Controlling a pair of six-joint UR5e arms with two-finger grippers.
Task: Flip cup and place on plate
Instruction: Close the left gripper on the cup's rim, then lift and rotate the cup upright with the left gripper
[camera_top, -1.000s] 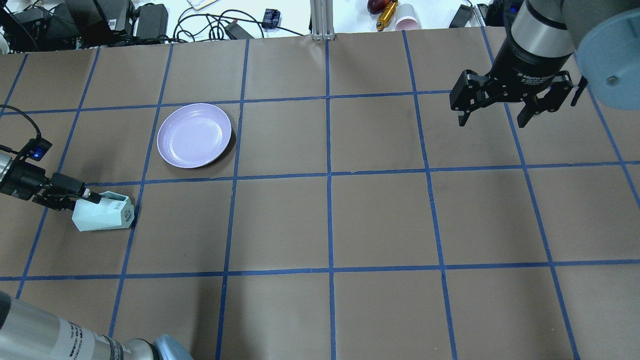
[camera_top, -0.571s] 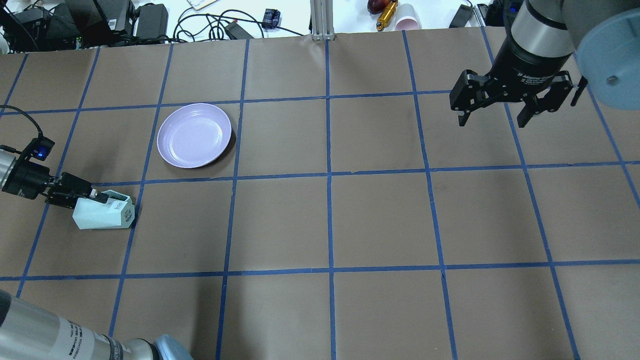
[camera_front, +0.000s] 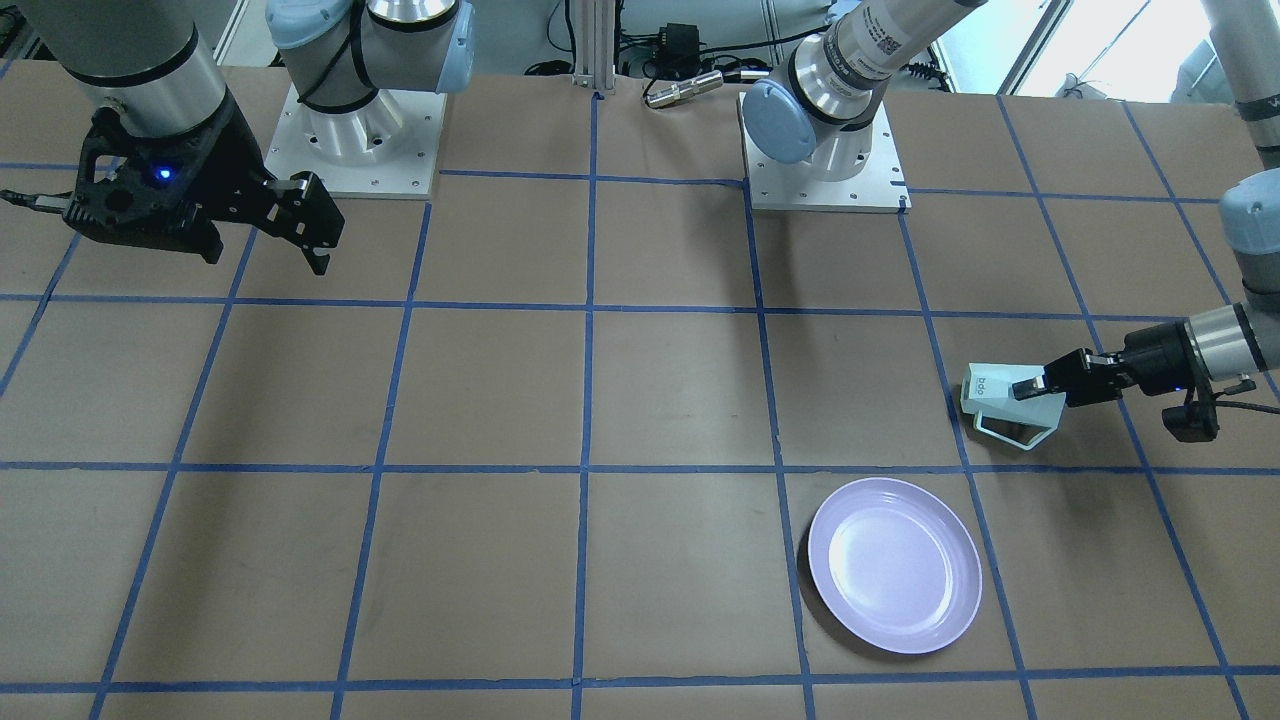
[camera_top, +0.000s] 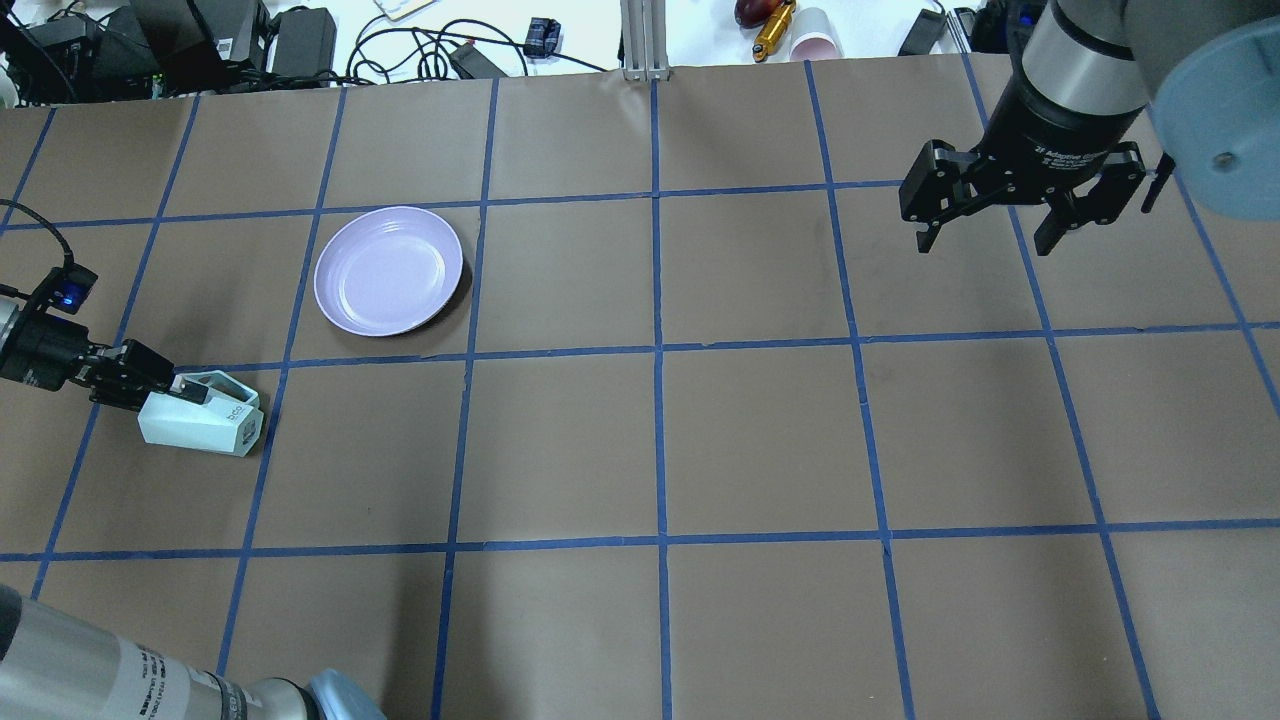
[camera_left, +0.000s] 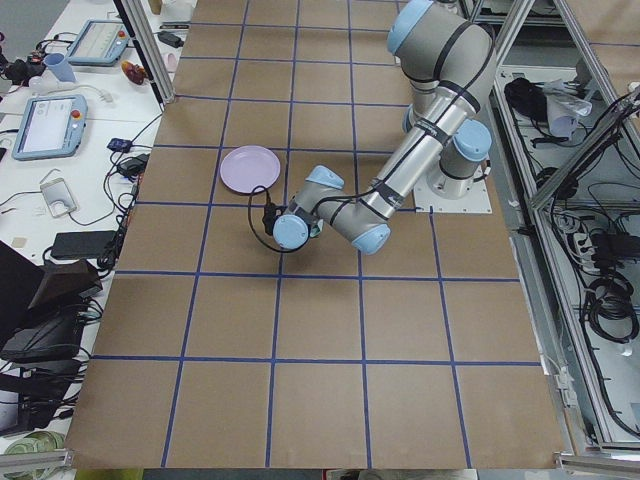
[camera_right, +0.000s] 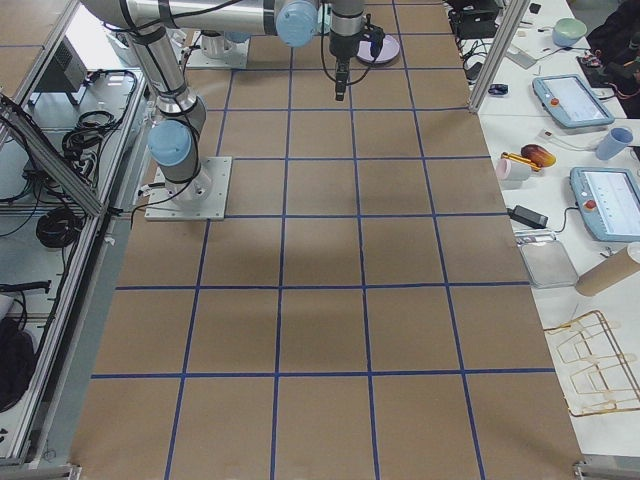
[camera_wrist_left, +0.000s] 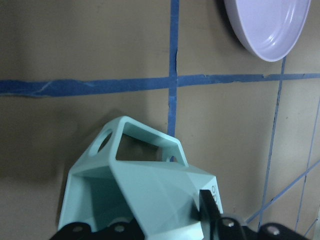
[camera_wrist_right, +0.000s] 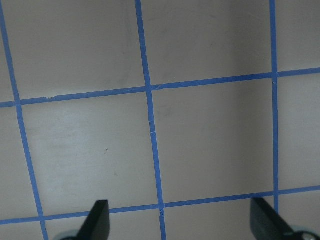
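At the table's left end in the overhead view, the cup (camera_top: 200, 425) lies on its side, base and printed mark turned toward the table's middle, handle (camera_front: 1012, 432) toward the plate (camera_top: 388, 270). Whether it touches the brown paper cannot be told. 2 blue tape lines run between the cup and the plate, which sits apart in the diagonal grid square, farther from the robot. The left gripper (camera_top: 185, 392) reaches in at a slant from the table's end and is clamped on the cup's wall at the mouth end, 1 finger (camera_wrist_left: 207, 212) pressed on an outer facet. The right gripper (camera_top: 985, 240) hangs well apart over bare paper at the opposite end, its 2 fingers spread. Cables (camera_top: 420, 45) lie beyond the far edge.
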